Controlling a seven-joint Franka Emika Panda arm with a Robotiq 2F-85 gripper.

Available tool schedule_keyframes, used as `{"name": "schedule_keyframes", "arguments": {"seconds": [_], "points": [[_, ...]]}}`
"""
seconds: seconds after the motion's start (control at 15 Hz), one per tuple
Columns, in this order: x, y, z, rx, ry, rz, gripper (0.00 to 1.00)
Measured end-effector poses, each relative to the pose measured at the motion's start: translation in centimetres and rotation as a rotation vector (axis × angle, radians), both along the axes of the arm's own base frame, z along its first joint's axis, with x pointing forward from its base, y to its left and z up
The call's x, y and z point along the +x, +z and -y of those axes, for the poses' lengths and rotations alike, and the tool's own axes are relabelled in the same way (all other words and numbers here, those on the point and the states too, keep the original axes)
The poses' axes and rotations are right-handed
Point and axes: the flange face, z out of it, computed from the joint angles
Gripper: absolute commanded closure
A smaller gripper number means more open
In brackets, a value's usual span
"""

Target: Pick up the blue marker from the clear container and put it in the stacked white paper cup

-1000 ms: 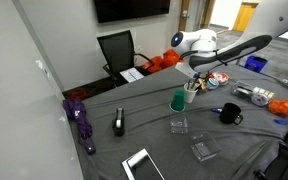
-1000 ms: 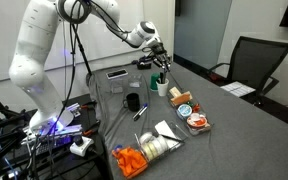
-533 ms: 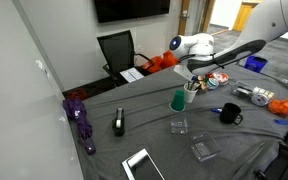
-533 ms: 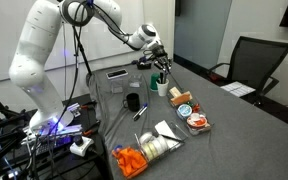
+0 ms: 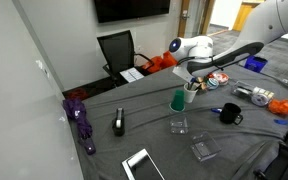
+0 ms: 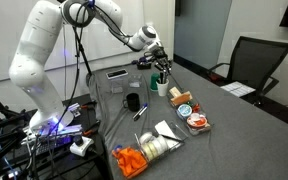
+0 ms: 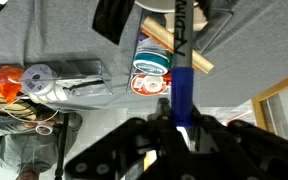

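My gripper is shut on the blue marker, which points away from the wrist camera. In both exterior views the gripper hangs just above the stacked white paper cup, which stands beside the green cup. The marker's tip is at or near the cup's rim; I cannot tell whether it is inside. The small clear container sits on the grey cloth nearer the camera, with no marker visible in it.
A larger clear box, a black mug, a white tablet and a black object lie on the table. Round tins and orange items lie beyond the cups. An office chair stands behind.
The arm has shifted only slightly over the cups. The marker stays in the grip.
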Motion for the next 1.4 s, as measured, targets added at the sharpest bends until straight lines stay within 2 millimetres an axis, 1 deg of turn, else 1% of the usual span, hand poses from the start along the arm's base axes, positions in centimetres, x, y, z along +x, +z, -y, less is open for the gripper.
{"name": "schedule_keyframes", "arguments": {"seconds": [0.13, 0.33, 0.53, 0.6, 0.73, 0.93, 1.13, 1.4], "points": [[0.0, 0.0, 0.0, 0.001, 0.001, 0.000, 0.45], [0.1, 0.0, -0.1, 0.004, 0.005, 0.002, 0.22], [0.2, 0.5, -0.3, 0.014, 0.019, 0.016, 0.02], [0.3, 0.7, -0.4, 0.020, 0.026, 0.022, 0.00], [0.5, 1.3, -0.7, 0.030, 0.039, 0.039, 0.00], [0.8, 2.9, -1.3, 0.064, 0.072, 0.085, 0.00], [0.6, 5.5, -2.1, 0.135, 0.095, 0.144, 0.00], [-0.3, 9.3, -2.8, 0.303, 0.103, 0.217, 0.00]]}}
